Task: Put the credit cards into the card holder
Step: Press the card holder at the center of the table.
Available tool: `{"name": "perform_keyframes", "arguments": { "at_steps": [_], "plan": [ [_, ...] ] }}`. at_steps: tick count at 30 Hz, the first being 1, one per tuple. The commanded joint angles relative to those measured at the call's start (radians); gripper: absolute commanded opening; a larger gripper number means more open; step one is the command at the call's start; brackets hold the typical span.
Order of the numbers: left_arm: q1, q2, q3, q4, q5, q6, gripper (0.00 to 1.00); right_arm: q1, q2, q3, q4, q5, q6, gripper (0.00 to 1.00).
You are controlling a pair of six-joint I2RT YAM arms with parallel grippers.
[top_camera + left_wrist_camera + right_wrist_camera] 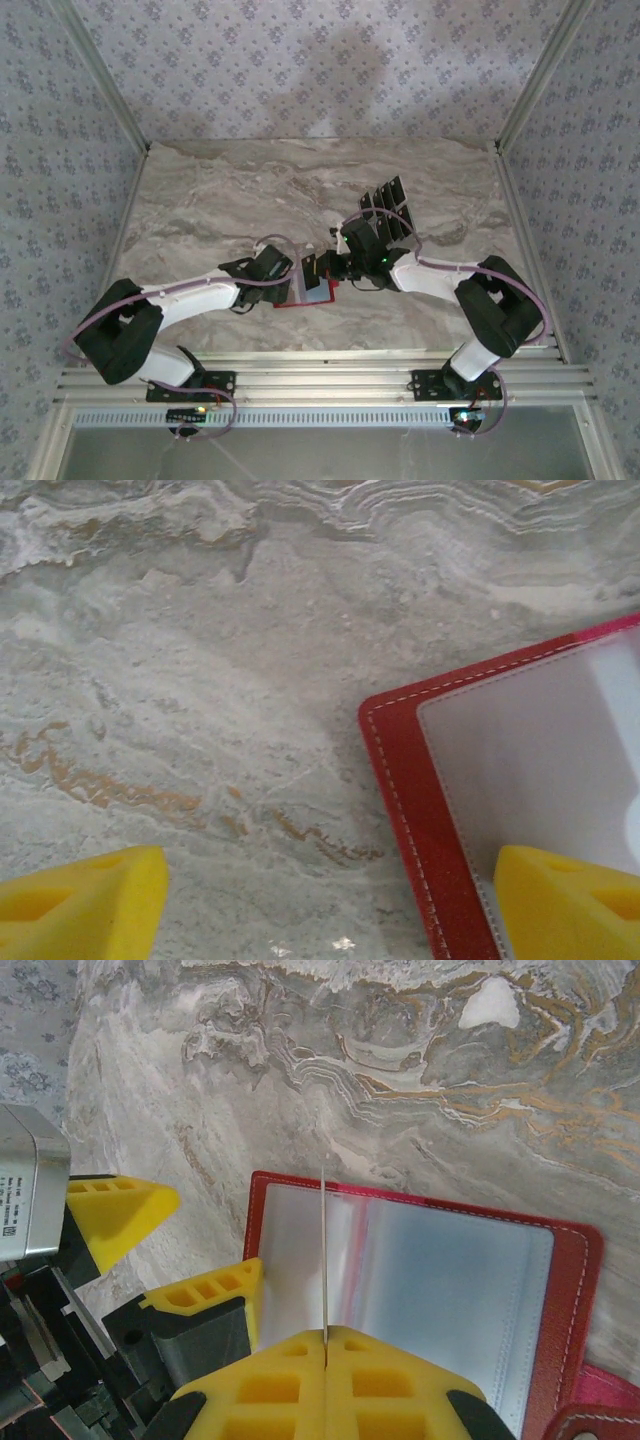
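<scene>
Right wrist: right claw [325, 1338] pinches 1 thin card [324, 1250] over clear pockets [450, 1290] of stitched red card holder [572, 1290]; left claw [210, 1235] spread apart.

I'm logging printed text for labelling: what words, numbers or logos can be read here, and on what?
Nothing reads clearly.
Pale sticker on the grey housing, left edge of the right wrist view: tiny print, too small to read.
Credit cards: pale marks, too blurred to read.
Card holder: no lettering visible.
</scene>
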Motion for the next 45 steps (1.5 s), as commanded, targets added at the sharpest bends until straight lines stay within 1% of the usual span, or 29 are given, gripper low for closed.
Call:
{"name": "perform_keyframes", "arguments": {
  "at_steps": [1, 9, 16, 23, 27, 31, 35, 40, 45],
  "plan": [
    [-0.006, 0.008, -0.001, -0.066, -0.057, -0.033, 0.85, 0.008, 0.014, -0.017, 0.039, -0.012, 0.013, 0.00],
    [-0.005, 0.042, 0.011, -0.086, -0.067, -0.050, 0.84, 0.013, 0.023, -0.047, 0.100, -0.022, 0.012, 0.00],
    [-0.005, 0.030, 0.023, -0.097, -0.076, -0.059, 0.84, 0.017, 0.045, -0.057, 0.140, -0.033, 0.013, 0.00],
    [-0.014, -0.046, 0.046, -0.064, -0.030, -0.050, 0.85, 0.016, 0.073, -0.056, 0.150, -0.040, 0.013, 0.00],
    [-0.016, -0.019, 0.047, -0.026, 0.007, -0.043, 0.85, 0.014, 0.082, -0.061, 0.149, -0.035, 0.013, 0.00],
    [-0.021, 0.028, 0.045, -0.017, 0.013, -0.039, 0.85, 0.008, 0.089, -0.072, 0.150, -0.031, 0.015, 0.00],
    [-0.025, 0.047, 0.040, -0.041, -0.003, -0.053, 0.85, 0.001, 0.089, -0.083, 0.149, -0.027, 0.017, 0.00],
    [-0.025, 0.067, 0.059, -0.129, -0.062, -0.087, 0.84, -0.006, 0.093, -0.094, 0.151, -0.022, 0.022, 0.00],
    [-0.025, 0.085, 0.069, -0.152, -0.080, -0.099, 0.84, -0.010, 0.100, -0.096, 0.152, -0.018, 0.028, 0.00]
  ]
}}
